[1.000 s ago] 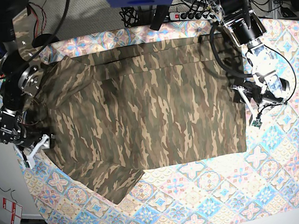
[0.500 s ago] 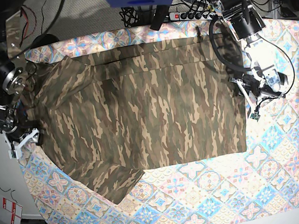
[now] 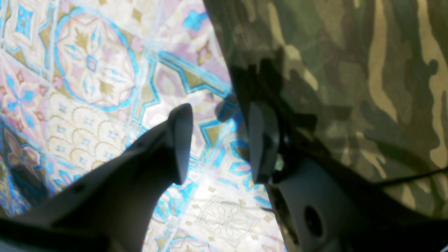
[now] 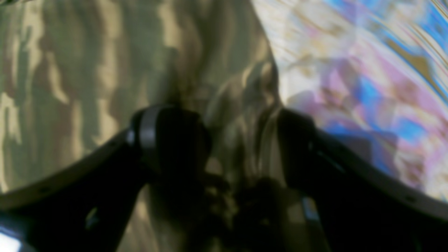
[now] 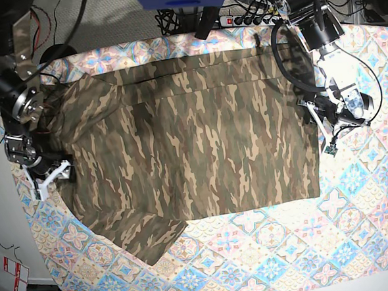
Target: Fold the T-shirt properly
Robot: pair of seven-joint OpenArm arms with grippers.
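Base view: flat camouflage fabric T-shirt (image 5: 187,146)

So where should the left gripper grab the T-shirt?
The left gripper should take the T-shirt by its straight hem edge, just beside the open jaws. Come in from the tiled cloth side, pointing steeply down. The shirt lies flat, so only that edge offers a lip to pinch.

left pincer (image 3: 217,143) parted over tiled cloth (image 3: 94,70), beside t-shirt (image 3: 350,80).
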